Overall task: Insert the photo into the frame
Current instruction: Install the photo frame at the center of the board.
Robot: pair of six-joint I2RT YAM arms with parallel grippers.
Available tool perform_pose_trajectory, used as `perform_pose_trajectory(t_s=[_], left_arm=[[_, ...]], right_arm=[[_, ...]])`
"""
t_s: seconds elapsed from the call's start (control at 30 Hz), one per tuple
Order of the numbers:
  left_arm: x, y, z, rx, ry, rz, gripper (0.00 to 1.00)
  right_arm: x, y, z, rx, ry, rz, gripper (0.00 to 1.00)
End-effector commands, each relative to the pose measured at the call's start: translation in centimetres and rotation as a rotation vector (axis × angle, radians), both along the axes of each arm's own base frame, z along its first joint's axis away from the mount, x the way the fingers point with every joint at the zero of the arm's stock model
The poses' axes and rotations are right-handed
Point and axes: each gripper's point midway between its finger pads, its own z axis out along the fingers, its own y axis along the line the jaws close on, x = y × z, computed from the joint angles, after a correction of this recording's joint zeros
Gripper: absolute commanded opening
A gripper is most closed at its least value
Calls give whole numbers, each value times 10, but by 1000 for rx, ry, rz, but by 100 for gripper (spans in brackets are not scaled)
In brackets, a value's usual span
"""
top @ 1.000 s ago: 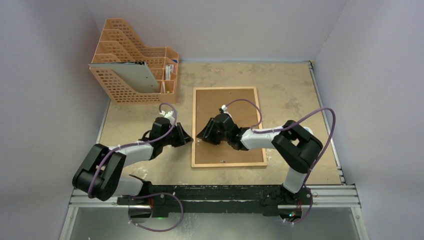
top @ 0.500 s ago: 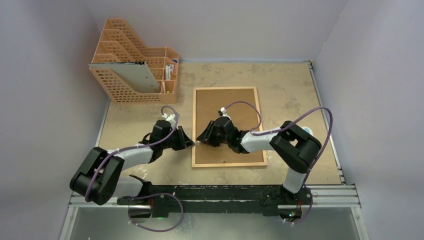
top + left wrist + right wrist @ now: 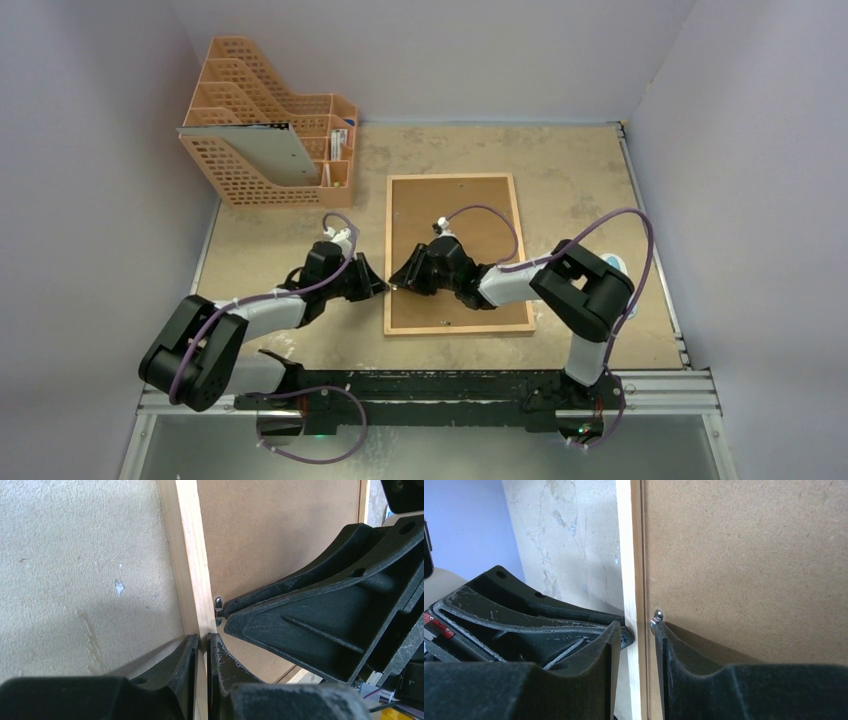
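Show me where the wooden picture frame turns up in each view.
Top external: frame lies flat, centre.
Left wrist: frame is the pale vertical strip, left of centre.
Right wrist: frame is the pale vertical strip, left of centre.
Shared landmark: brown backing board inside it.

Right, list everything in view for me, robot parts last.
frame: one, light wood, lying back-up in the middle of the table
backing panel: one, brown, filling the frame
metal tab: one, silver, at the panel's left edge
file rack: one, orange, far left corner of the table
sheet: one, pale grey, leaning in the rack's front slot
photo: none in view
table: one, mottled beige, under everything
left gripper: one, black, shut on the frame's left rail
right gripper: one, black, open, astride the same rail, one finger at the tab
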Motion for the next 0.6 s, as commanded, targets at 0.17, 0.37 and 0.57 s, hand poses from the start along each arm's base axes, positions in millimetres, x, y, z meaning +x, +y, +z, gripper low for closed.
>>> perform_pose_trajectory(t_s=[0.17, 0.37, 0.57], left_arm=[[-35, 9, -29, 62, 106, -44, 0], [-37, 9, -29, 54, 112, -39, 0], [-39, 6, -27, 30, 127, -35, 0]], right_arm=[[-12, 4, -13, 77, 43, 8, 34], [-11, 3, -8, 126, 26, -15, 35], [-17, 9, -9, 194, 51, -9, 38]])
